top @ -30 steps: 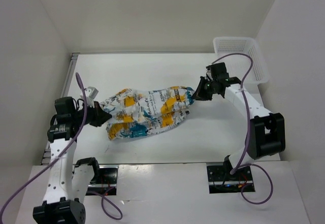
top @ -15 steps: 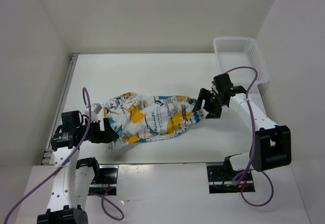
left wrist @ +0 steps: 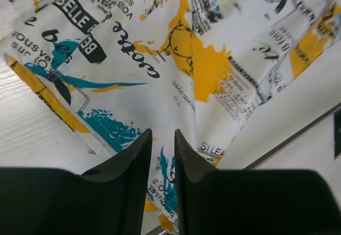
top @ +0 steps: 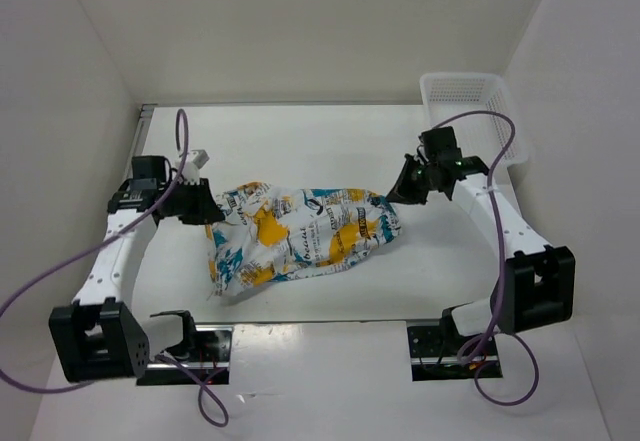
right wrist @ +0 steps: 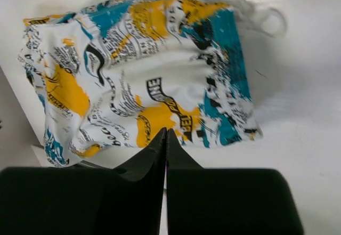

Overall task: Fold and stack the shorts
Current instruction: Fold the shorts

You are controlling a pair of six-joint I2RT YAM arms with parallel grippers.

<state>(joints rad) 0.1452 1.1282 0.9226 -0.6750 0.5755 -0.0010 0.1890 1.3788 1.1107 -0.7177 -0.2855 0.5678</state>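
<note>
The shorts (top: 300, 236) lie spread across the middle of the table, white with teal and orange patches and dark lettering. My left gripper (top: 207, 208) is at their upper left corner. In the left wrist view (left wrist: 162, 134) its jaws stand a narrow gap apart with cloth (left wrist: 202, 70) running between them and creases converging at the tips. My right gripper (top: 393, 193) hovers over the shorts' right end. In the right wrist view (right wrist: 165, 131) its jaws are pressed together with nothing between them, and the shorts (right wrist: 144, 75) lie flat beyond.
A white mesh basket (top: 475, 111) stands at the back right corner. A white drawstring loop (right wrist: 266, 19) trails off the shorts' far edge. White walls close in the left, back and right. The table's front edge runs just below the shorts.
My left gripper has moved back a little at the shorts' left end, taking the shorts' corner along. My right gripper has drawn back off the cloth. The shorts lie flatter.
</note>
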